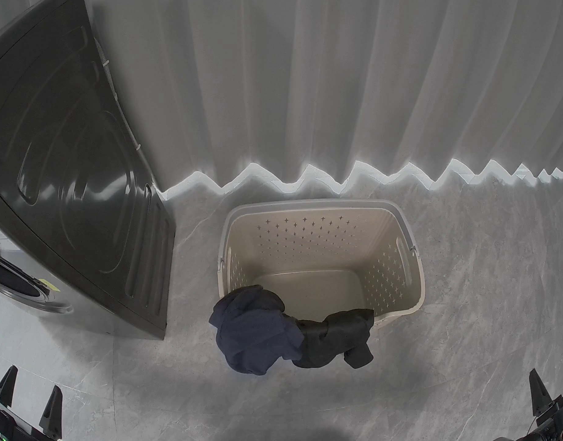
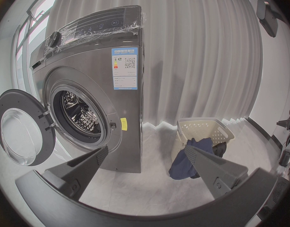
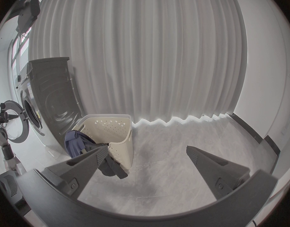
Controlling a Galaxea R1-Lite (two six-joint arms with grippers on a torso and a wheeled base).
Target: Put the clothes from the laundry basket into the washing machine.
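A beige laundry basket (image 1: 410,258) stands on the floor in front of a curtain. A dark blue garment (image 1: 254,332) and a black garment (image 1: 336,337) hang over its near rim. The grey washing machine (image 1: 67,173) stands at the left, its round door (image 2: 21,130) swung open and its drum (image 2: 78,114) bare. My left gripper (image 1: 29,393) is low at the left, open and holding nothing. My right gripper (image 1: 554,375) is low at the right, also open and holding nothing. Both are well short of the basket (image 2: 201,130) (image 3: 116,133).
A white curtain (image 1: 330,75) hangs along the back wall. Pale marbled floor (image 1: 477,313) lies open around the basket and to its right. The washing machine's open door juts toward my left arm.
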